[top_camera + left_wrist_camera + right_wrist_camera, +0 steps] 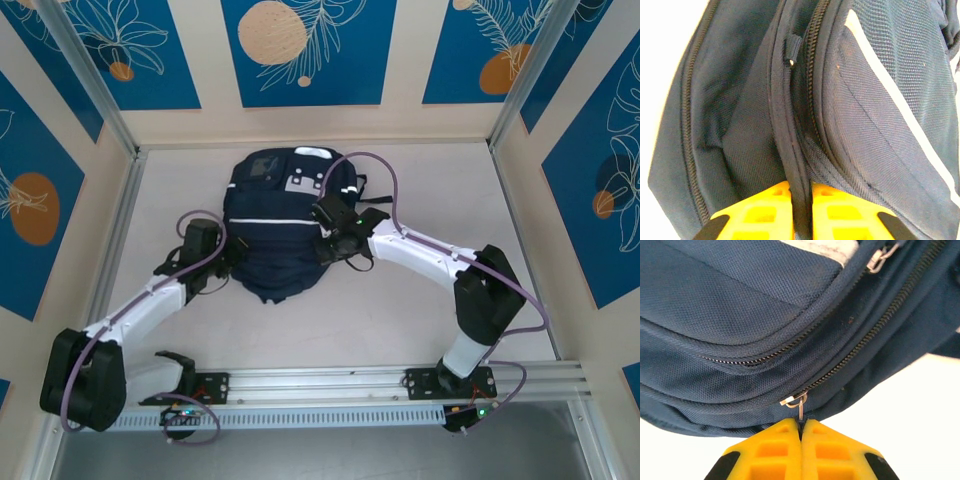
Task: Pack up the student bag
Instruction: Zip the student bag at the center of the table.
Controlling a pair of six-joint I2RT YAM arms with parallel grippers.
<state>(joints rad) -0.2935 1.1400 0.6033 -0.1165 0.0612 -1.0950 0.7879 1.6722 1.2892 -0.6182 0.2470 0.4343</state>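
The student bag point(270, 240) lies flat in the middle of the table point(400, 320), its top end toward the far wall and its rounded bottom end toward the arms. It has one gripper at each flank.

On the bag's right side a zipper point(865, 347) runs along the edge, and its teeth look meshed from the slider point(791, 401) up to the far end. A small metal zipper pull point(801, 409) hangs from the slider. The right gripper point(801, 440) has its yellow fingers pressed together on this pull, so the ring is pinched between the tips.

On the bag's left side the left gripper point(800, 210) is nearly closed on a raised seam ridge point(785, 125) of the fabric. A dark strip of it sits between the two fingers, so I read this as a pinch on the bag itself.

My judgement is that the step in hand is the zipper work: one arm holds the fabric firm and the other is ready to draw the slider. Whether the pull is for opening or for closing, I cannot tell from this moment.

The next move calls for a pull along the line of the teeth — not away from the bag — because the ring is small and could slip from the tips. The left pinch must hold — otherwise the soft bag will slide or bunch with the pull.
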